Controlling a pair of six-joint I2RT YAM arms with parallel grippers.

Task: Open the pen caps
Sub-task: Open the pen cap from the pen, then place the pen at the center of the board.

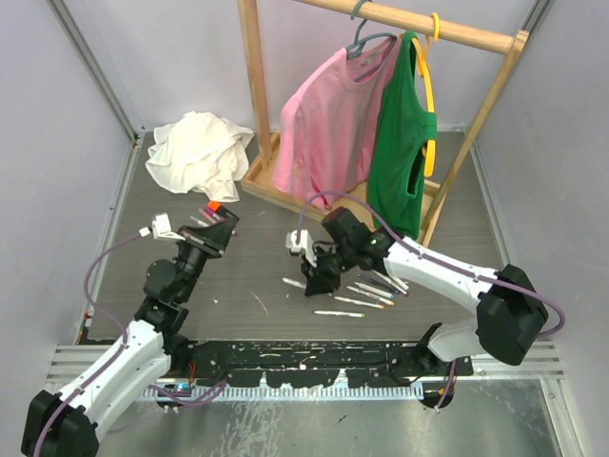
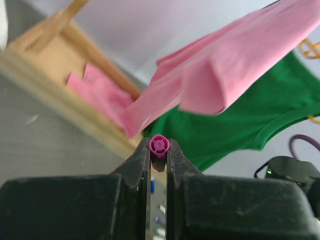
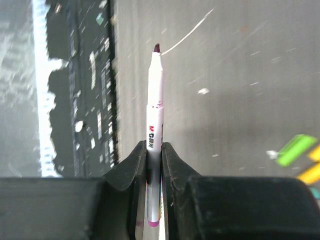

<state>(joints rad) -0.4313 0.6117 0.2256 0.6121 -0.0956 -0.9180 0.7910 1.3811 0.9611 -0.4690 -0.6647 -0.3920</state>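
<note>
Step judged: cap off pen | left pincer pinched magenta cap above desk | right pincer clamped bare-tipped pen | next called for setting both down, then gripping another from pens.

A bare strip of bench lies open between the 2 arms, wide enough to pass through. The far side is blocked: the wooden rack stands there with the pink shirt and green top hanging low at centre-right, and the crumpled white cloth lies at far left. Loose pens clutter the bench by the right end effector, whose held pen juts past its tips. The left end effector, pinching a purple cap, hangs near the rack's base. Walls close both sides.
</note>
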